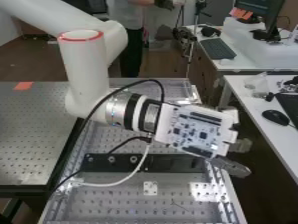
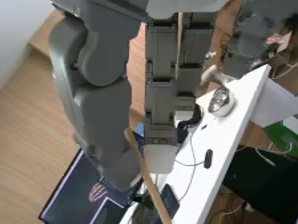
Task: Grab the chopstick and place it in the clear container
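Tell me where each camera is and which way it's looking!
High view: fixed above the bench's near end, slanting down along it; the white arm and robot hand show.
Wrist view: on the arm's wrist, looking past the robot hand's thumb and fingers towards a chopstick and white desk.
Both share: the robot hand.

Pale wood, matt, is noted on the chopstick [image 2: 152, 187]. The hand [image 1: 231, 166] is finished in matt dark-grey plastic; the arm casing [image 1: 85, 65] is smooth, softly glossed. The near bench [image 1: 179, 205] is surfaced in perforated metal, shiny at right.
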You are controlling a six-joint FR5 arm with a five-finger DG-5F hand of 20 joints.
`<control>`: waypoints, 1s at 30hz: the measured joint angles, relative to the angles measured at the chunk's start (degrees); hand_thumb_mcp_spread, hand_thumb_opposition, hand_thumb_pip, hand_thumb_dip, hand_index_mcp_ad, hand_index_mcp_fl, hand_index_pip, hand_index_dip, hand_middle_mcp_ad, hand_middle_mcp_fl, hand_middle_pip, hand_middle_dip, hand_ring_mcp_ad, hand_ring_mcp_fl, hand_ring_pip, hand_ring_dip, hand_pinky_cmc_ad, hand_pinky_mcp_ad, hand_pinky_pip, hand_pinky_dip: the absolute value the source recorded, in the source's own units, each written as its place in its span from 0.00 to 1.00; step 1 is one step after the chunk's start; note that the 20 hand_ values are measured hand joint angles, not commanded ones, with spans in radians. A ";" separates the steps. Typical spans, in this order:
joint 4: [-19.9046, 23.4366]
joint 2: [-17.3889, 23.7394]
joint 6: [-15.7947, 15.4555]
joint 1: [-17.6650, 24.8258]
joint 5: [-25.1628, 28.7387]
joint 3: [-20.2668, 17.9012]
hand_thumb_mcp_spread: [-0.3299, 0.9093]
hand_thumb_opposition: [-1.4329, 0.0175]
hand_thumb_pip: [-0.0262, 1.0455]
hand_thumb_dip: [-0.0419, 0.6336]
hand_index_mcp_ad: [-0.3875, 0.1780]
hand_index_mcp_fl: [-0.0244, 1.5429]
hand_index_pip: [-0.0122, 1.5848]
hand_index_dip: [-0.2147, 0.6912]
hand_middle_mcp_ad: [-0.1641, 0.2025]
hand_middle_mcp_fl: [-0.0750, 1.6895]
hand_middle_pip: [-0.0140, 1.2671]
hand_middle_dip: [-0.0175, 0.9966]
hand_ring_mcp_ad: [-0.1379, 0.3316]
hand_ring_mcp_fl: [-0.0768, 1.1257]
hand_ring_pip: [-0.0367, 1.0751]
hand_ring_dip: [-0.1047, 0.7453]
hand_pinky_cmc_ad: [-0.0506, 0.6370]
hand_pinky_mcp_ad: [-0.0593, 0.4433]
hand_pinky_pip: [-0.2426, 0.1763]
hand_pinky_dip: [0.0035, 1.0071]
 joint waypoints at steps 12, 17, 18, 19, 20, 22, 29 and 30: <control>0.18 5.09 -8.15 1.42 -0.52 -0.20 0.83 0.24 0.37 0.48 0.11 0.79 0.33 0.64 0.55 0.86 0.22 0.73 0.33 0.56 0.14 0.76 0.59 0.74 0.62 0.17; 2.31 9.42 -11.45 2.87 -0.62 -3.46 0.83 0.24 0.37 0.48 0.11 0.79 0.32 0.66 0.55 0.86 0.22 0.73 0.33 0.56 0.14 0.76 0.59 0.74 0.62 0.17; 2.64 10.04 -11.86 3.12 -0.58 -4.06 0.83 0.24 0.37 0.48 0.11 0.79 0.32 0.66 0.55 0.86 0.22 0.73 0.34 0.56 0.14 0.76 0.59 0.74 0.62 0.17; 3.30 11.19 -12.50 3.60 -0.47 -5.25 0.82 0.24 0.37 0.48 0.11 0.79 0.32 0.66 0.55 0.86 0.22 0.73 0.33 0.57 0.14 0.76 0.59 0.74 0.62 0.17; 3.87 12.19 -12.93 4.05 -0.36 -6.35 0.82 0.24 0.37 0.48 0.12 0.80 0.32 0.66 0.55 0.86 0.22 0.73 0.34 0.57 0.14 0.76 0.59 0.74 0.62 0.17; 4.89 13.76 -13.56 4.82 -0.10 -8.18 0.82 0.24 0.37 0.48 0.11 0.80 0.32 0.66 0.55 0.86 0.22 0.73 0.34 0.57 0.14 0.76 0.59 0.74 0.62 0.17; 8.21 19.73 -16.24 9.01 1.55 -15.73 0.82 0.24 0.37 0.48 0.12 0.80 0.32 0.66 0.54 0.85 0.21 0.73 0.35 0.57 0.14 0.76 0.59 0.74 0.62 0.17; 8.42 20.17 -16.48 9.46 1.68 -16.34 0.82 0.24 0.37 0.48 0.12 0.80 0.32 0.66 0.54 0.85 0.21 0.72 0.35 0.57 0.14 0.76 0.59 0.74 0.63 0.17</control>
